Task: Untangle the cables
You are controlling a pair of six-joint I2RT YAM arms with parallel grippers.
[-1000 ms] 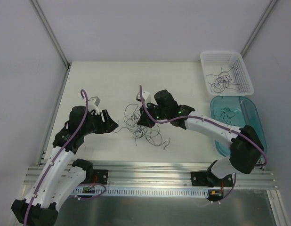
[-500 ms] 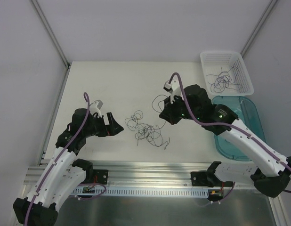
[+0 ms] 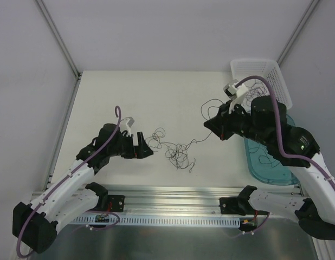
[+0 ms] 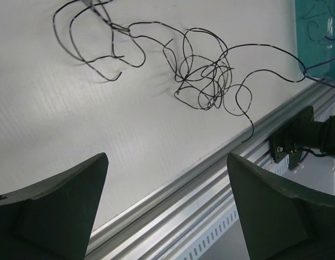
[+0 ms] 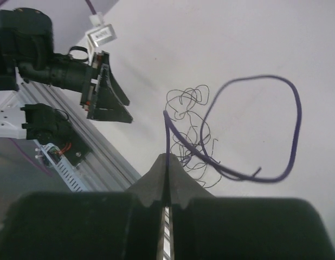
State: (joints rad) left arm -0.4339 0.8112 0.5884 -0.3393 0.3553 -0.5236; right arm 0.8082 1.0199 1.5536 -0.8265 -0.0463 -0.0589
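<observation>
- Pinching one purple strand (image 5: pixel 294 124), right gripper (image 3: pixel 207 124) is clenched above the table (image 3: pixel 102 97).
- Left gripper (image 4: pixel 166 160) released, jaws spread wide, low by the tangle.
- Cables (image 3: pixel 178 153) lie bunched mid-table, between both grippers.

Right arm (image 3: pixel 276 127) hides most of the teal bin (image 3: pixel 276 174); we cannot count the cables (image 3: pixel 263 155) inside it.

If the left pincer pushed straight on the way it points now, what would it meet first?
Most likely the cables: the open left pincer aims at their tangle, though, angled downward, it might touch the table first; depth is unclear.
</observation>
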